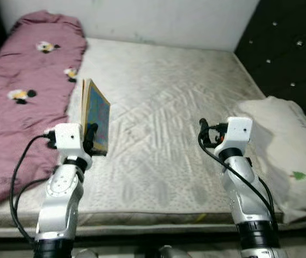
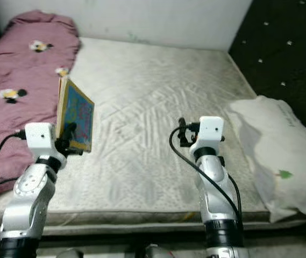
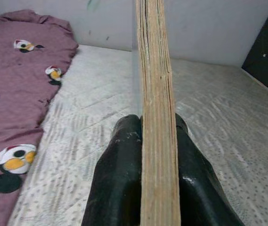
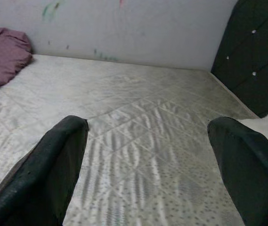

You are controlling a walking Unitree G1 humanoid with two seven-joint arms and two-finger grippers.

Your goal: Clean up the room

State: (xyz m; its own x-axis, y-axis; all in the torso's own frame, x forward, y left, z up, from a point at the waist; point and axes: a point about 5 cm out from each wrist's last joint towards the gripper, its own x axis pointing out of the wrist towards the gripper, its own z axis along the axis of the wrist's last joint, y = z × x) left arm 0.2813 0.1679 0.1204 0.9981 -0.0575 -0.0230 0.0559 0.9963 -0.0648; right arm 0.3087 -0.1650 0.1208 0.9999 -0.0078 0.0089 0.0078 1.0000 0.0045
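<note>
A bare mattress (image 1: 169,107) with a pale grey quilted cover takes up most of the scene, its near edge running across the bottom of the head views and its far edge meeting a plain light wall (image 1: 158,19) that carries a few faint coloured marks. Along the robot's left side of the mattress lies a mauve blanket (image 1: 21,91) printed with cartoon figures, rumpled and reaching from the wall down to the near edge. On the robot's right stands a black tufted headboard (image 1: 287,54) with small shiny buttons, and in front of it a white pillow (image 1: 287,156) with a small green mark rests on the right side of the mattress, near the front corner. The left hand (image 1: 91,141) is raised above the left front part of the mattress, beside the blanket, and its two black fingers (image 3: 119,188) are clamped tight on the lower edge of a thick picture book (image 1: 95,115), which stands upright with its blue, colourful cover facing the robot's right and its tan page edges toward the camera on the wrist. The right hand (image 2: 182,132) hovers over the middle front of the mattress, its fingers (image 4: 53,174) spread wide apart with nothing between them.
</note>
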